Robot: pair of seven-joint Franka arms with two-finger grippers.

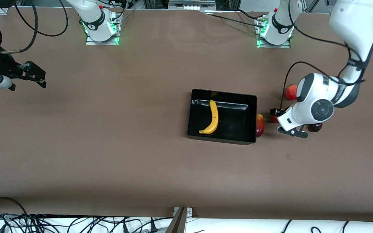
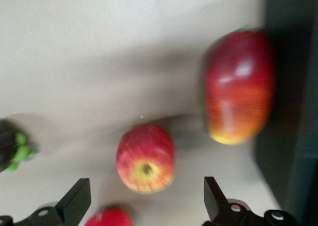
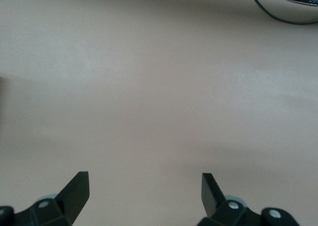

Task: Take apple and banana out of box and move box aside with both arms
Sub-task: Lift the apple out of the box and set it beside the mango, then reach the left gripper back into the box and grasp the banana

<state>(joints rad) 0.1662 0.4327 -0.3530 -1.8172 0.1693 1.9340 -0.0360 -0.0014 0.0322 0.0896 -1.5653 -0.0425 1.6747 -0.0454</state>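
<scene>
The black box (image 1: 253,106) lies mid-table with the yellow banana (image 1: 213,118) in it. A red-yellow mango (image 1: 260,125) rests against the box's wall toward the left arm's end; it also shows in the left wrist view (image 2: 239,86). My left gripper (image 1: 278,121) is open and empty, low over the round red-yellow apple (image 2: 145,158), which is mostly hidden under the hand in the front view (image 1: 274,119). Its fingers (image 2: 77,201) stand wide on either side of the apple, apart from it. My right gripper (image 1: 32,75) is open and empty, waiting over bare table at the right arm's end.
A red pomegranate (image 1: 290,92) lies farther from the front camera than the left hand and shows at the edge of the left wrist view (image 2: 109,217). A dark purple fruit (image 1: 314,127) with a green stem (image 2: 20,146) lies beside the hand. The box wall (image 2: 293,112) is close to the mango.
</scene>
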